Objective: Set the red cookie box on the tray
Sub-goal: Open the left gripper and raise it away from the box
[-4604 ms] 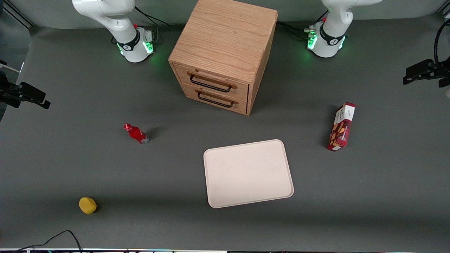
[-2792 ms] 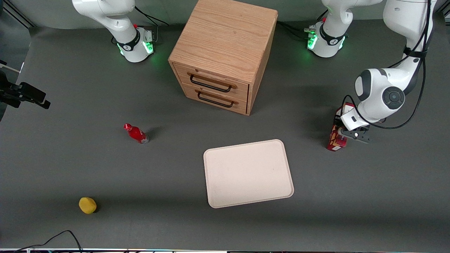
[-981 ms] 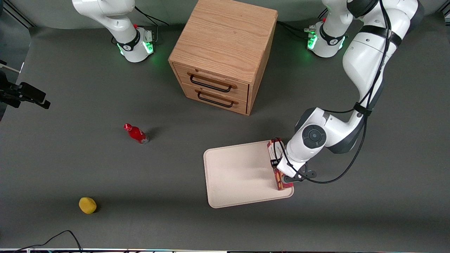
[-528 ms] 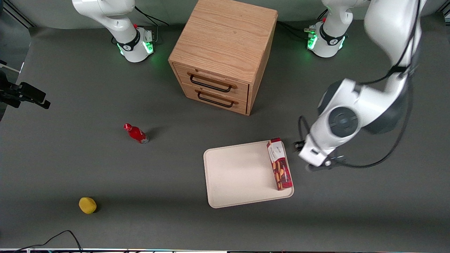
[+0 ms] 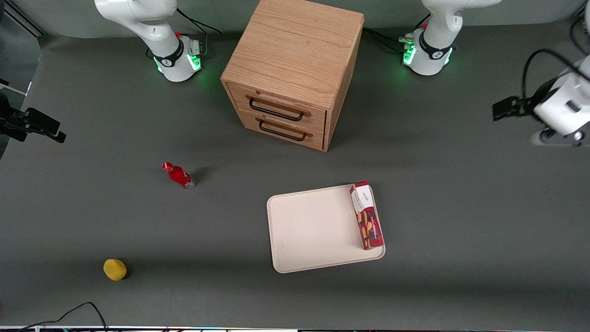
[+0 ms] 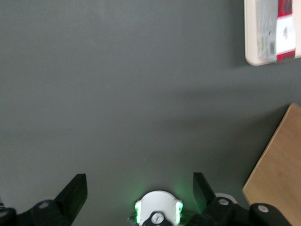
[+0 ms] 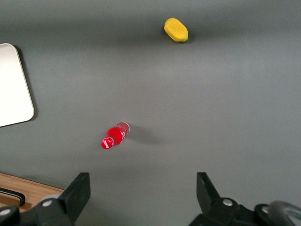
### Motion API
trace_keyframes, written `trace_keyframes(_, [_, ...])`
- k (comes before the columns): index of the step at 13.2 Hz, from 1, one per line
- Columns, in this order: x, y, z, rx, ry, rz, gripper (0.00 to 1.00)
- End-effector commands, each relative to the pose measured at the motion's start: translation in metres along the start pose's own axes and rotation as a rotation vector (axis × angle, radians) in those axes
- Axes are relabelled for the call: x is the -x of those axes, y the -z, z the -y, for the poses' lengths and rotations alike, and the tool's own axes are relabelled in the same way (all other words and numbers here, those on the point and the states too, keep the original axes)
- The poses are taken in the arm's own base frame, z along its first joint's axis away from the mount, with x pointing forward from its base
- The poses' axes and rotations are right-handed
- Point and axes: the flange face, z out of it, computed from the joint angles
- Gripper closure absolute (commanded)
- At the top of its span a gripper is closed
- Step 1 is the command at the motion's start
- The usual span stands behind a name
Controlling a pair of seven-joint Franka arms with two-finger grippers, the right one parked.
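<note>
Lying on the tray (image 5: 313, 230) along its edge toward the working arm's end, the red cookie box (image 5: 367, 216) is seen lower centre of the front view, long axis running toward the camera; the gripper (image 5: 507, 109) is held well apart at the upper right edge, raised and empty. From the left wrist, both fingers (image 6: 75, 193) are seen spread wide, with the box (image 6: 282, 29) and tray corner (image 6: 251, 47) far off; the task is judged done.

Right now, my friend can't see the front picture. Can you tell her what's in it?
A red cookie box lies on a cream tray, along the edge toward the working arm's end. The robot's claw hangs open, apart from the box, above the table's working-arm end. A wooden two-drawer cabinet, a red bottle and a yellow lemon sit around.
</note>
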Motion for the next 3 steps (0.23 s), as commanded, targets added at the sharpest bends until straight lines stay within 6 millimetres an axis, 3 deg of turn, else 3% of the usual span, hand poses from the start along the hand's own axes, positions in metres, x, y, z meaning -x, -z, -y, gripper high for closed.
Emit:
trace_keyframes(1, [0.029, 0.008, 0.001, 0.008, -0.055, -0.016, 0.00])
trace_keyframes(3, [0.023, 0.019, 0.002, 0.007, -0.057, -0.027, 0.00])
